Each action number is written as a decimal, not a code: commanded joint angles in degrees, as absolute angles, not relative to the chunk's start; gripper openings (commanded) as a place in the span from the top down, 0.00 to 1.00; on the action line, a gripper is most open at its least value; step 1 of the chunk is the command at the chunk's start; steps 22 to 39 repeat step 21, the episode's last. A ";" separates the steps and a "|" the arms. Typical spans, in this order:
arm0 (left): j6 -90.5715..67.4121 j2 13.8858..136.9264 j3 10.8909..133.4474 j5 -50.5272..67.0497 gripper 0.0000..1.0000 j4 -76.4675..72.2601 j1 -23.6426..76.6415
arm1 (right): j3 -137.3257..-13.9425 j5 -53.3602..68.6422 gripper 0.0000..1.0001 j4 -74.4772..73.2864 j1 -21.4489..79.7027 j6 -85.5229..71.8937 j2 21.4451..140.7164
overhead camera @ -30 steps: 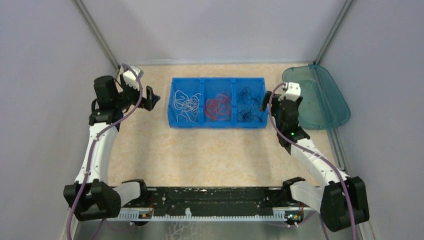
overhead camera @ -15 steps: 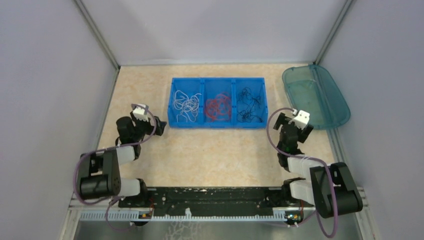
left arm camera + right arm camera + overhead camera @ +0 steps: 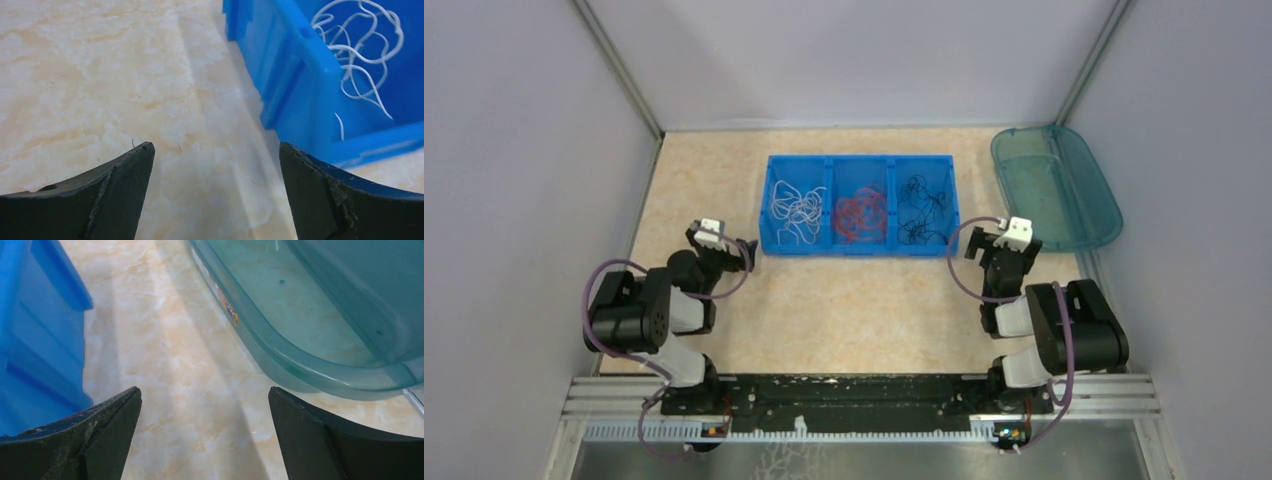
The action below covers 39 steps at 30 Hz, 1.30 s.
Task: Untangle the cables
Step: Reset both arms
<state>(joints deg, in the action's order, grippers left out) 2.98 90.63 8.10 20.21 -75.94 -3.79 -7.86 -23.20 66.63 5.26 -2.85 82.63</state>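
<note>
A blue three-compartment bin (image 3: 859, 160) holds white cables (image 3: 795, 211) in the left compartment, red-orange cables (image 3: 861, 214) in the middle and black cables (image 3: 921, 209) in the right. The white cables also show in the left wrist view (image 3: 360, 60). My left gripper (image 3: 739, 255) is open and empty, low over the table by the bin's near left corner (image 3: 300, 100). My right gripper (image 3: 989, 248) is open and empty, low over the table between the bin (image 3: 35, 340) and the teal tray (image 3: 310, 315).
A translucent teal tray (image 3: 1074, 230) lies at the far right, with nothing in it that I can see. Both arms are bent, with the grippers low by the bin's near corners. Grey walls close in the left, right and far sides.
Both arms have lowered their grippers beside the bin and folded down. Both grippers stayed open and empty. The cables in the bin have not moved.
</note>
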 commanded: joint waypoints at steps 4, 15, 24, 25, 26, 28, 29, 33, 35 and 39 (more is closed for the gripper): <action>5.37 90.51 15.20 10.18 0.00 -69.03 0.35 | -10.31 -16.69 0.01 70.40 3.69 -1.72 83.15; 5.30 90.51 15.06 10.03 0.00 -69.13 0.35 | -10.10 -16.52 0.01 70.41 3.78 -1.74 82.89; 5.33 90.35 14.92 10.02 0.00 -69.13 0.28 | -10.11 -16.52 0.01 70.40 3.74 -1.76 82.94; 5.33 90.35 14.92 10.02 0.00 -69.13 0.28 | -10.11 -16.52 0.01 70.40 3.74 -1.76 82.94; 5.33 90.35 14.92 10.02 0.00 -69.13 0.28 | -10.11 -16.52 0.01 70.40 3.74 -1.76 82.94; 5.33 90.35 14.92 10.02 0.00 -69.13 0.28 | -10.11 -16.52 0.01 70.40 3.74 -1.76 82.94; 5.33 90.35 14.92 10.02 0.00 -69.13 0.28 | -10.11 -16.52 0.01 70.40 3.74 -1.76 82.94; 5.33 90.35 14.92 10.02 0.00 -69.13 0.28 | -10.11 -16.52 0.01 70.40 3.74 -1.76 82.94; 5.33 90.35 14.92 10.02 0.00 -69.13 0.28 | -10.11 -16.52 0.01 70.40 3.74 -1.76 82.94; 5.33 90.35 14.92 10.02 0.00 -69.13 0.28 | -10.11 -16.52 0.01 70.40 3.74 -1.76 82.94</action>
